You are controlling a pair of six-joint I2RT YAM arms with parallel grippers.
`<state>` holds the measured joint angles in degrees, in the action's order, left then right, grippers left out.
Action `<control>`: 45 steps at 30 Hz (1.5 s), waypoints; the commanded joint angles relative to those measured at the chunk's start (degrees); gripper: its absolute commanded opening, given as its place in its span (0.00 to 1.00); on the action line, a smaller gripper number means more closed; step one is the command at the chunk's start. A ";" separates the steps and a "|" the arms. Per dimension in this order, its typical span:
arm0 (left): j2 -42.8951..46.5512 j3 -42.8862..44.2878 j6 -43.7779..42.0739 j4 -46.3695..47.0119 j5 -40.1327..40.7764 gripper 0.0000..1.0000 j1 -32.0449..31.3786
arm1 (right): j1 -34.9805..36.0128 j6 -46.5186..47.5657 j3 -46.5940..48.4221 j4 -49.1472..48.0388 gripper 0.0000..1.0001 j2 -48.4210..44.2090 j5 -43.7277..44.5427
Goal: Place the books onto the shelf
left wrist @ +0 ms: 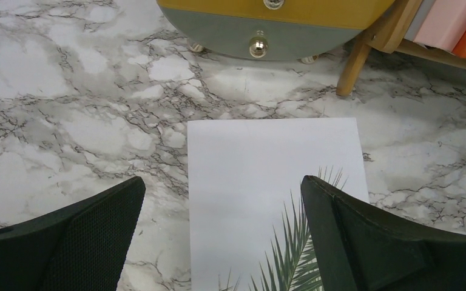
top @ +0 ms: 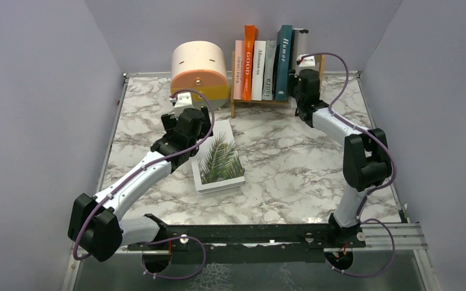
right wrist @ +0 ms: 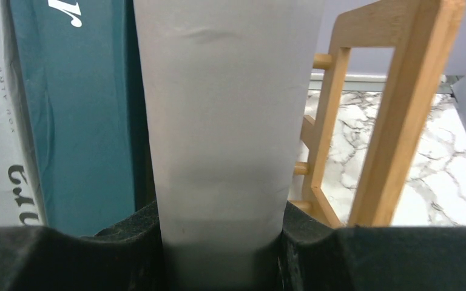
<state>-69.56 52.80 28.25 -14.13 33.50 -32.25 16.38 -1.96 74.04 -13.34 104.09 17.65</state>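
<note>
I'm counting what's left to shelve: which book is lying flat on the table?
The white book with the green palm leaf, cover-up below the left gripper; the other books stand upright in the shelf.

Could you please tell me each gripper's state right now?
Left gripper: open, holding nothing.
Right gripper: closed on the upright grey book.

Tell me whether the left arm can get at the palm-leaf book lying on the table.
Probably yes: the left gripper hangs open over the palm-leaf book, nothing between them. It lies flat, so gripping an edge may be awkward.
</note>
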 commanded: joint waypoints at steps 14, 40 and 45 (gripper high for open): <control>-0.48 -0.75 -1.01 1.34 -2.11 0.99 1.65 | -0.31 -4.98 8.80 -1.60 0.16 8.39 -7.55; 2.68 -2.78 -0.25 0.24 -2.17 0.99 2.71 | -0.39 -10.39 3.99 1.83 0.58 -6.51 -9.21; 3.52 -4.80 1.42 0.19 -3.89 0.99 2.81 | -0.39 -11.93 -0.88 3.59 0.58 -13.67 -11.80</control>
<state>-67.92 49.91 27.92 -14.20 31.90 -29.80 15.70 -12.01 76.99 -11.62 95.70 9.17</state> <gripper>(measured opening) 0.990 0.580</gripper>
